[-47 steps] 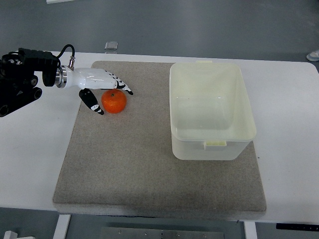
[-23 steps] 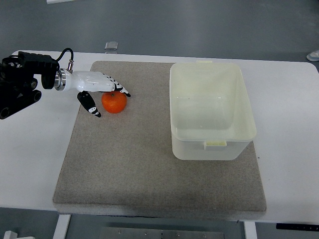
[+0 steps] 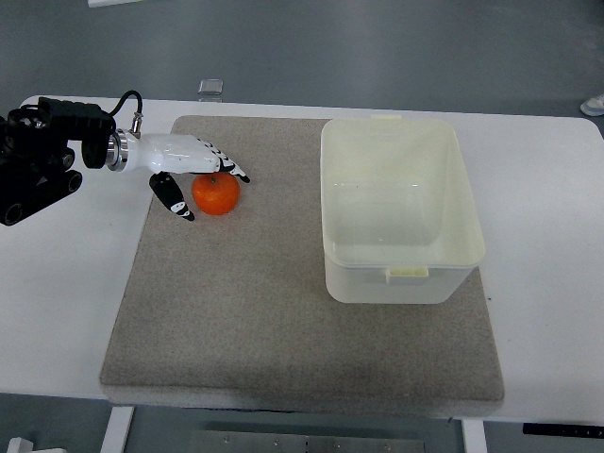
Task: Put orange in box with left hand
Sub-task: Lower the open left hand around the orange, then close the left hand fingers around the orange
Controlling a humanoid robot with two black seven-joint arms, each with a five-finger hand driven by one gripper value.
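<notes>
White left hand [image 3: 184, 160] with black-tipped fingers, silver wrist ring, black arm, black cable

1 orange [image 3: 216, 193], 1 box [image 3: 400, 209], 1 mat [image 3: 283, 311], 1 table [image 3: 57, 283]

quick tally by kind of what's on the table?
orange: 1
box: 1
mat: 1
small clear item at the far edge: 1
Total: 4

A lab-like room: plain white table [image 3: 557, 236], grey felt mat [image 3: 283, 311], bare grey floor [image 3: 302, 47].
</notes>
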